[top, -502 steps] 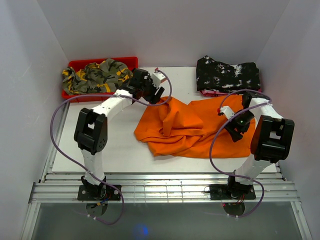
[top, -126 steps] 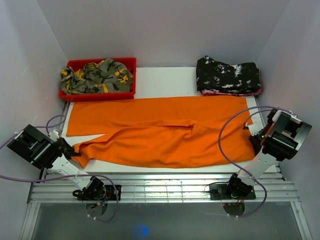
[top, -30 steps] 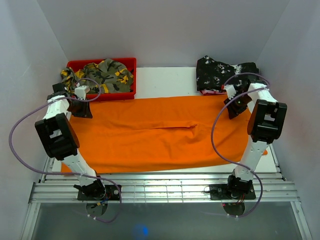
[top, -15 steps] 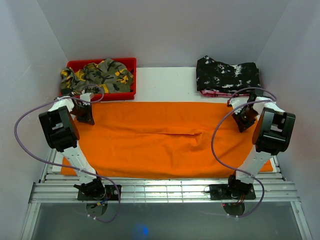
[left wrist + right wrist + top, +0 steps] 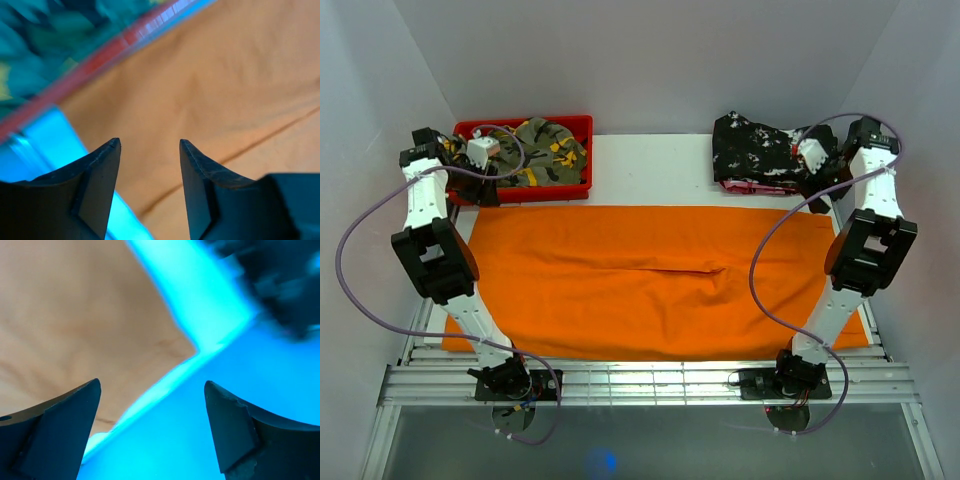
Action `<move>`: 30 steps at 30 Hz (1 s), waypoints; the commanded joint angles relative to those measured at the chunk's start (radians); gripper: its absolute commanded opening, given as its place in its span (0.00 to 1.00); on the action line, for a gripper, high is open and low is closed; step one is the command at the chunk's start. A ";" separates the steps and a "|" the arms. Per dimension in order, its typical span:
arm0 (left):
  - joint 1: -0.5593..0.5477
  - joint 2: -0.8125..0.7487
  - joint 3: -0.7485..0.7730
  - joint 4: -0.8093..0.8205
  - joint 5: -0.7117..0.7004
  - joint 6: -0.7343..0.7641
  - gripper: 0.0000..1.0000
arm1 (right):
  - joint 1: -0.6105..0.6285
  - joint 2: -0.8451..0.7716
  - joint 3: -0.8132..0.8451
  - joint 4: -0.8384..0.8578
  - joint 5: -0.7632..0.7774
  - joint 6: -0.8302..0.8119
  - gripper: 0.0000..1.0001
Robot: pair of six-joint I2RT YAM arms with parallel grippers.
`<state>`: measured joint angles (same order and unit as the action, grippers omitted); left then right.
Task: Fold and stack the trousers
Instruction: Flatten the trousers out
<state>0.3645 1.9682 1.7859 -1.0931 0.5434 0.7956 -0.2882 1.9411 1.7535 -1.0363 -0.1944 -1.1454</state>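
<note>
The orange trousers [image 5: 650, 275] lie spread flat across the table, legs to the left, with a seam line along the middle. My left gripper [image 5: 486, 190] hangs open and empty above their far left corner, by the red bin. In the left wrist view my gripper [image 5: 150, 142] is open over the orange cloth [image 5: 225, 75]. My right gripper [image 5: 816, 193] is open and empty above the far right corner. In the right wrist view that gripper [image 5: 151, 385] is open, with the cloth at the upper left and its corner [image 5: 75, 305] near the middle.
A red bin [image 5: 525, 190] holding a camouflage garment [image 5: 520, 150] stands at the back left. A folded black speckled garment [image 5: 765, 150] lies at the back right, close to my right wrist. A bare strip of white table [image 5: 650, 165] lies between them.
Both grippers have lifted off the trousers' far corners and moved back, toward the bin and the black garment. The trousers stay flat where they were laid.
</note>
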 commanded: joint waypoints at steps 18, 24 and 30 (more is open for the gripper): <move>0.025 0.066 0.178 0.085 0.193 -0.021 0.74 | -0.005 0.412 0.252 -0.137 -0.053 -0.410 0.72; 0.027 0.115 0.176 0.019 0.179 0.247 0.72 | 0.003 0.411 0.180 -0.186 0.019 -0.517 0.13; 0.005 0.196 0.147 -0.105 0.081 0.412 0.59 | -0.005 0.315 0.073 -0.108 0.079 -0.606 0.08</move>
<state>0.3820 2.1525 1.9598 -1.1168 0.6651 1.0779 -0.2844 2.2730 1.8694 -1.1213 -0.1699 -1.6741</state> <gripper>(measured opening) 0.609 0.088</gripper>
